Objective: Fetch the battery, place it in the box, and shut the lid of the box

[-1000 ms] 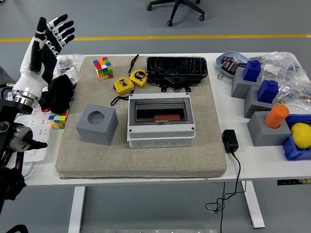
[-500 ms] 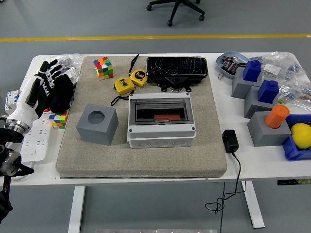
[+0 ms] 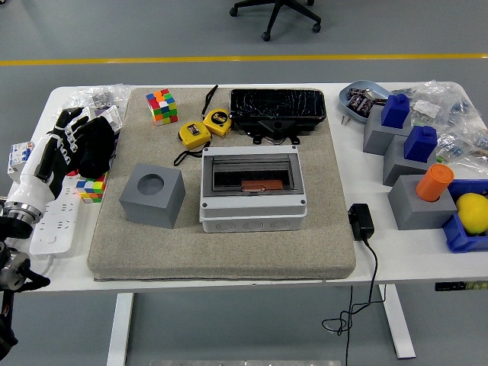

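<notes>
head view – boxy grey plastic box (image 3: 254, 189), lid closed

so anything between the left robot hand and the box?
Yes. The grey block with a hole sits on the mat between the left robot hand at the table's left edge and the box, whose clear lid looks already shut.

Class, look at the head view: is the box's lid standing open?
No, the box has its smoked clear lid lying flat, shut over the front.
</notes>
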You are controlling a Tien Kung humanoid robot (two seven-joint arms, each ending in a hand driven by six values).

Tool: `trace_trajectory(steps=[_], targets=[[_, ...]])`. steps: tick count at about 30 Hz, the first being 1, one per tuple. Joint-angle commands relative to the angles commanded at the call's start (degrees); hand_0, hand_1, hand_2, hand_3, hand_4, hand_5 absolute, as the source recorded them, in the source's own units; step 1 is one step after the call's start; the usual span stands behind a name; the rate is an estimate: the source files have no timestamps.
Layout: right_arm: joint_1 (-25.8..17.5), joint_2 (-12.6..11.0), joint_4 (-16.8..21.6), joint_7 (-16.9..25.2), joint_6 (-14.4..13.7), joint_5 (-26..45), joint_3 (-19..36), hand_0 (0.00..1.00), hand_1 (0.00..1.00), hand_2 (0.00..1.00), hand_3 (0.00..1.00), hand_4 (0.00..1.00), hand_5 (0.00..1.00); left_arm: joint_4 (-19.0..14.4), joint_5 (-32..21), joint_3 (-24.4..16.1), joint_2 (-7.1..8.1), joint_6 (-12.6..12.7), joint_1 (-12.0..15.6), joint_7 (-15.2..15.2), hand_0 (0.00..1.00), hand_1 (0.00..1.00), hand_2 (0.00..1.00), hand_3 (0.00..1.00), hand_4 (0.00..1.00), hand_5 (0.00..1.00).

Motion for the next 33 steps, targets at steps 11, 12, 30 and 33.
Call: trace_trajectory(steps=[11,12,30,33], targets=[[-0.8,0.1,0.0,0.3,0.2,0.9,-1.8,0.937,0.886,0.819,0.844,0.998,0.998,-1.5,-6.3,0.6,-0.84,3.6,1.3,-1.9,0.815,0.845,0.814,0.815,0.998,0.998],[-0.9,0.1,0.0,0.4,0.3,1.6,-2.6,0.933,0.884,0.820,0.844,0.998,0.998,-1.6,-6.4,0.6,-1.00,4.0,1.4,-2.0,0.782,0.794,0.731,0.742,0.998,0.998],[-2.6,-0.6,0.0,8.2,-6.2,18.4,-23.3,0.869,0.822,0.774,0.803,0.998,0.998,-2.2,-7.4,2.7,-1.69,6.5,1.4,-2.2,0.756,0.753,0.710,0.712,0.998,0.998],[-2.5,-1.0,0.0,8.8,-6.7,19.9,-24.8,0.869,0.822,0.774,0.803,0.998,0.998,-2.6,-7.2,3.0,-1.51,7.1,1.3,-2.2,0.756,0.753,0.710,0.712,0.998,0.998]])
